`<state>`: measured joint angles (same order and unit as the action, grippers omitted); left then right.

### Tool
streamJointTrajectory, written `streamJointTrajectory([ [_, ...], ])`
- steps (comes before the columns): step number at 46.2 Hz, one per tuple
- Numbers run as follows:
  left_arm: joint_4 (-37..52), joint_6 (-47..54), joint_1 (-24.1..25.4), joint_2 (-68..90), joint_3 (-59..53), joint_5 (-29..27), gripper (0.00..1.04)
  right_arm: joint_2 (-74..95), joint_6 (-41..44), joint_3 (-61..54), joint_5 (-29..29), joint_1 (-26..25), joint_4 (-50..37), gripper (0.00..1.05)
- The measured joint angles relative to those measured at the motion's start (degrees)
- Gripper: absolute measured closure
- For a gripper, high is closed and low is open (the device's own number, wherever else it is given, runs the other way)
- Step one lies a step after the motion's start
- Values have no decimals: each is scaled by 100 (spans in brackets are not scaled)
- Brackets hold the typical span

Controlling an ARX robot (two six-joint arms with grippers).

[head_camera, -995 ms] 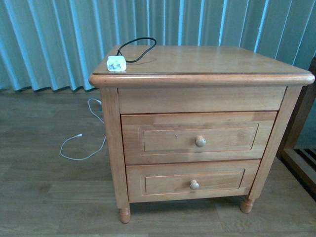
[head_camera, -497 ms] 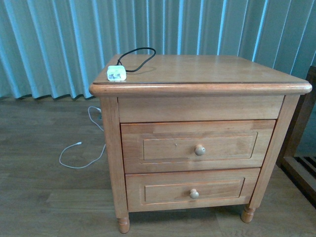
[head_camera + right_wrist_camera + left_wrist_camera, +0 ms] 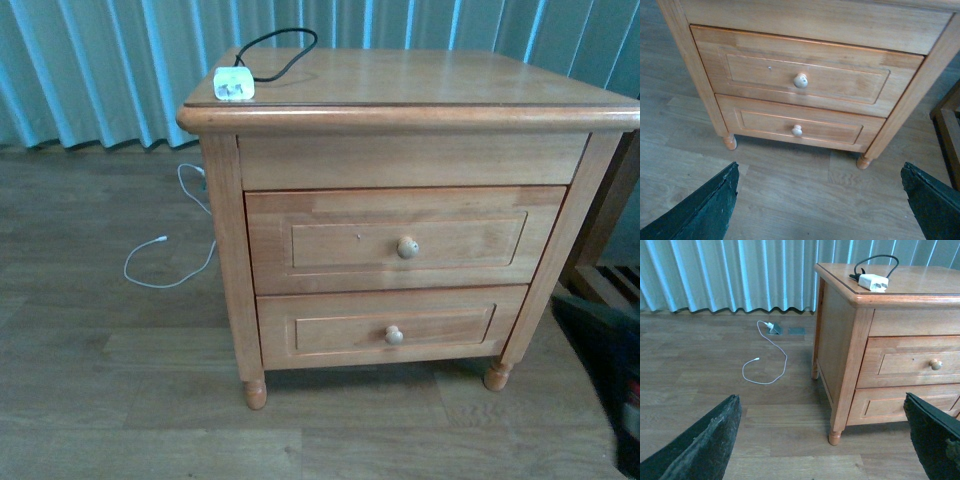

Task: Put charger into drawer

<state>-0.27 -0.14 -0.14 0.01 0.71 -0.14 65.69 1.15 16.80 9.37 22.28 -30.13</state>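
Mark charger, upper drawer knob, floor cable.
charger (image 3: pixel 234 84), front view, top face of block.
upper drawer knob (image 3: pixel 407 247), front view, knob face.
white cable (image 3: pixel 762 383), left wrist view, bottom of loop.

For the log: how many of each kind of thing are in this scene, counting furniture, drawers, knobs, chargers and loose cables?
Nightstand: 1
Drawers: 2, the drawer and the shorter drawer below it
Knobs: 2, upper knob and lower knob
Charger: 1
White cable on the floor: 1
Total: 7

Drawer smooth light-brown wood, satin sheen; charger glossy white plastic
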Motion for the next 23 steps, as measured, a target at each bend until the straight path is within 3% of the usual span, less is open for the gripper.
streamJointTrajectory([
  [7,0,0,0,0,0,-2,6,2046,92,994,122,125,-907,8],
  [23,0,0,0,0,0,-2,6,4538,361,2643,107,81,-1676,8],
])
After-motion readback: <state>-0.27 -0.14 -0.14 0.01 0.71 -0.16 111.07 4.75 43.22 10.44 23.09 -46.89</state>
